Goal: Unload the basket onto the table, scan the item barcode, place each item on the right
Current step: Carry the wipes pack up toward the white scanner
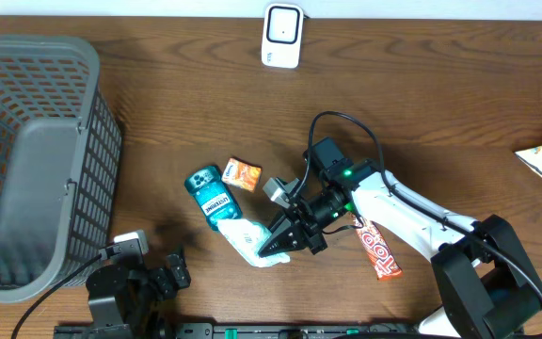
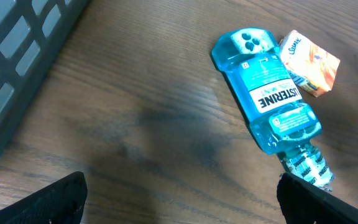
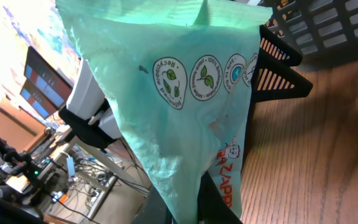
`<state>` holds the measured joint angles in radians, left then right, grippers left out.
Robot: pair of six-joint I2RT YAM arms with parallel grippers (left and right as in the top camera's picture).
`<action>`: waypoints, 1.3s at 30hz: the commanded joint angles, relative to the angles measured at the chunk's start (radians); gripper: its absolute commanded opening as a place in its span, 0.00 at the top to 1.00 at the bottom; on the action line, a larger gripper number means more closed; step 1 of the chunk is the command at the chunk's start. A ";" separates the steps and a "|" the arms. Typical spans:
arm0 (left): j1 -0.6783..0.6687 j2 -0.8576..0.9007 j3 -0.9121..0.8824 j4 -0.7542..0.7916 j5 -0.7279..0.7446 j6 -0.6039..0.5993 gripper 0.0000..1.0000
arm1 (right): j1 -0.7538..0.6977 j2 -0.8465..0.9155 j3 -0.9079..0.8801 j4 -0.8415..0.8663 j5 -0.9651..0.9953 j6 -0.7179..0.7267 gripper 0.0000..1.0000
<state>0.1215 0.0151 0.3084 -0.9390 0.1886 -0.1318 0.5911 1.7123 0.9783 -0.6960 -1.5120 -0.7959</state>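
Blue bottle [image 1: 210, 198] just beside green packet [image 1: 245, 241]

Dark wood-grain table [image 1: 158, 122]; pale strip [image 1: 440, 8] past far edge; monitor [image 3: 42, 84], cable-strewn bench [image 3: 55, 180] beyond

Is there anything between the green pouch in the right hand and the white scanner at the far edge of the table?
Partly. The small orange pack lies just off the straight line from the green pouch in the right hand to the white scanner; past it the table is bare.
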 commanded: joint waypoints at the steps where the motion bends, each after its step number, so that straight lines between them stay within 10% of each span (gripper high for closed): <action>1: 0.001 -0.003 -0.008 -0.033 0.003 -0.004 0.03 | 0.000 0.006 0.002 -0.003 -0.050 0.010 0.99; 13: 0.001 -0.003 -0.008 -0.033 0.003 -0.004 0.02 | -0.001 0.006 0.002 0.144 0.011 0.073 0.99; 21: 0.001 -0.003 -0.008 -0.033 0.002 -0.004 0.02 | -0.023 0.006 0.002 0.491 0.636 0.696 0.99; 39: 0.001 -0.003 -0.008 -0.033 0.003 -0.004 0.02 | -0.064 0.066 0.245 0.495 1.438 0.636 0.99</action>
<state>0.1215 0.0151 0.3084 -0.9390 0.1886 -0.1318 0.5350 1.7336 1.1336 -0.1783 -0.2455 -0.0952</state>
